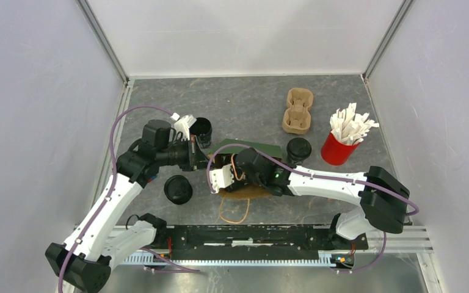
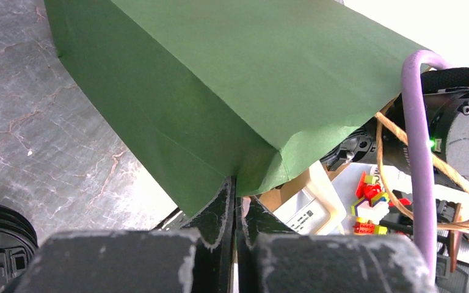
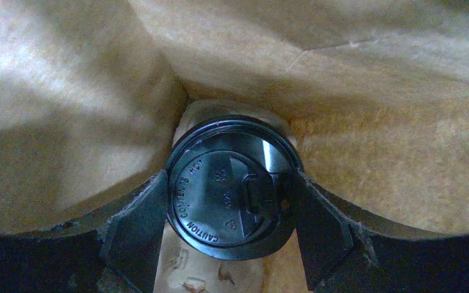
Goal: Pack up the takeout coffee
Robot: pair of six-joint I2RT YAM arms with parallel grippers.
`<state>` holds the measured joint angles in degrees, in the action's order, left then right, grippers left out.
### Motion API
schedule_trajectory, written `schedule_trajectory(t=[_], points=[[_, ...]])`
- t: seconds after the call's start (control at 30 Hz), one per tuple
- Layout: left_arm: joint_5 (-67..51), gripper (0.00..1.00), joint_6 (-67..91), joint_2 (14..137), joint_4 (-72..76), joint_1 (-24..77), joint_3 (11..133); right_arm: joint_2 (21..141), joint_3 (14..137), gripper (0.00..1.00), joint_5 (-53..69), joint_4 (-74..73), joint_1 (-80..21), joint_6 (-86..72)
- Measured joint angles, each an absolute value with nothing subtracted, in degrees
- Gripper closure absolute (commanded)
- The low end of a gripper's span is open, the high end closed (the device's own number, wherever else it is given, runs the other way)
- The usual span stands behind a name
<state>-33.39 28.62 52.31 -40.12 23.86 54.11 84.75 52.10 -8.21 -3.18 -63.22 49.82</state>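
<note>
Table: grey stone-look top with white walls on three sides. A metal rail runs along the 6 o'clock edge.
Held cup: small and black with a round black lid. It sits deep inside the green bag, with its lid facing the right wrist camera.
Right claw: reaches into the bag. One finger presses each side of the lid, so it is gripping the held cup.
Room in the bag: brown paper walls crowd in close all around the cup and the fingers.
Green bag: lies in the middle of the table with its mouth open.
Left claw: squeezed tight on the bag's lower edge, right by a folded corner.
Rope handle: a loop lying flat at 6 o'clock of the bag.
Side cup: has its lid on and stands just beside the bag at 3 o'clock.
Near cup: has its lid on and stands at 8 o'clock of the bag, beside the left arm.
Far cup: black, at 10 o'clock of the bag, close to the left wrist.
Cup carrier: tan, at 1 o'clock of the bag, apart from it.
Red cup: full of white packets. It stands at 3 o'clock past the side cup, near the right wall.
Open room: a wide grey strip runs along the far wall at 12 o'clock.
</note>
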Motion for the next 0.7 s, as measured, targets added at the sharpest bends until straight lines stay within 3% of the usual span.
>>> schedule_trajectory(t=[0.7], points=[[-33.08,0.98,29.23,52.23,-38.81,23.68,53.28,86.48,52.10,0.24,-10.22,-0.89,-63.26,49.76]])
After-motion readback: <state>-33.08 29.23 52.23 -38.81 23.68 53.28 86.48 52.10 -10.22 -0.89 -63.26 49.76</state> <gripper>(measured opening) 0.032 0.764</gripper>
